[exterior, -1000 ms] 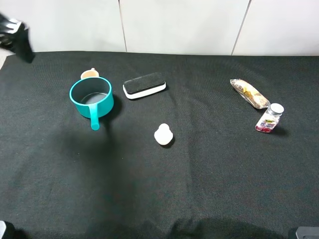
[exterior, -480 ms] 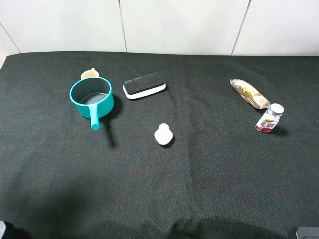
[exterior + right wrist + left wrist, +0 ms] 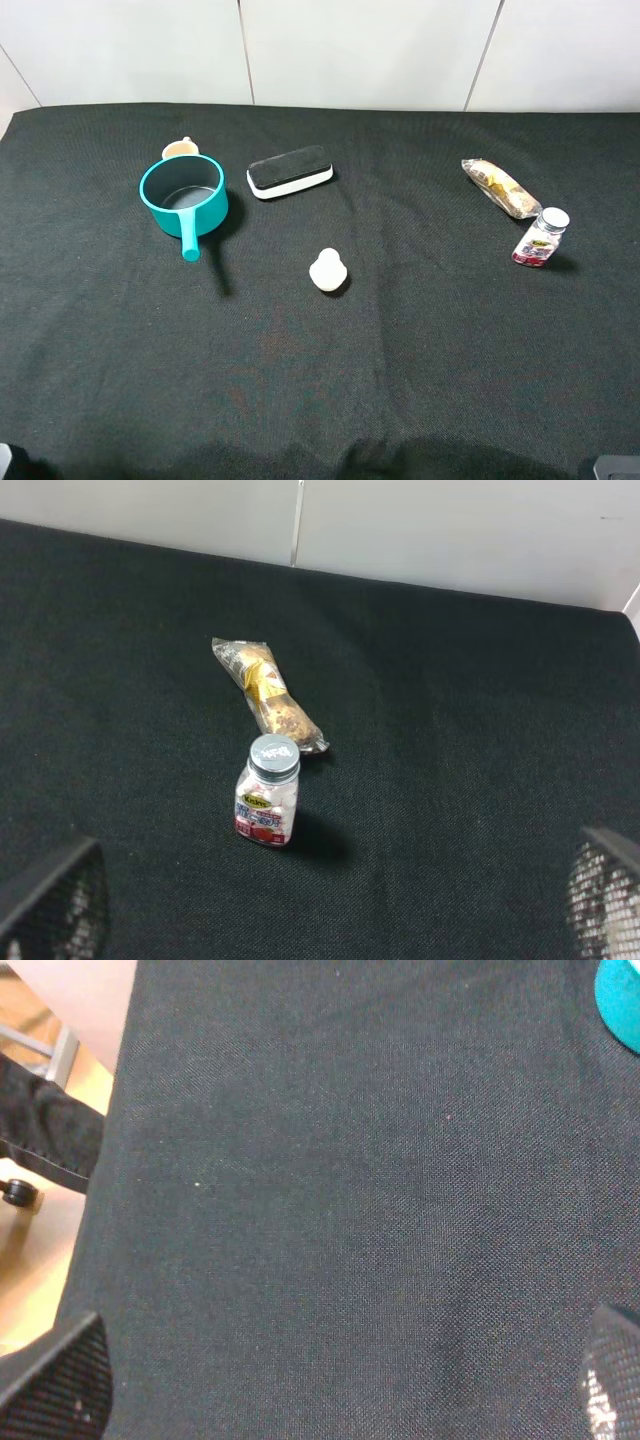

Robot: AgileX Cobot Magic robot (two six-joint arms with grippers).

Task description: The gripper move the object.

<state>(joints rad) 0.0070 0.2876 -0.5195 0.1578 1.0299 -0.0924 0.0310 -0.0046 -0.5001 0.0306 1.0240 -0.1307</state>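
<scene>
- Table cloth: black, fine woven texture, plain.
- Saucepan: teal outside and along the handle, dark grey inside.
- Cup: beige.
- Eraser block: black top, white base.
- Small lump: white, unmarked.
- Snack packet: clear wrapper, yellow and brown contents, dark print.
- Bottle: clear body, silver-grey cap, yellow label, red and white contents.
- Wall: off-white panels, thin dark seams.
- Left fingertips: black, dotted mesh pattern.
- Right fingertips: black, same mesh pattern.
</scene>
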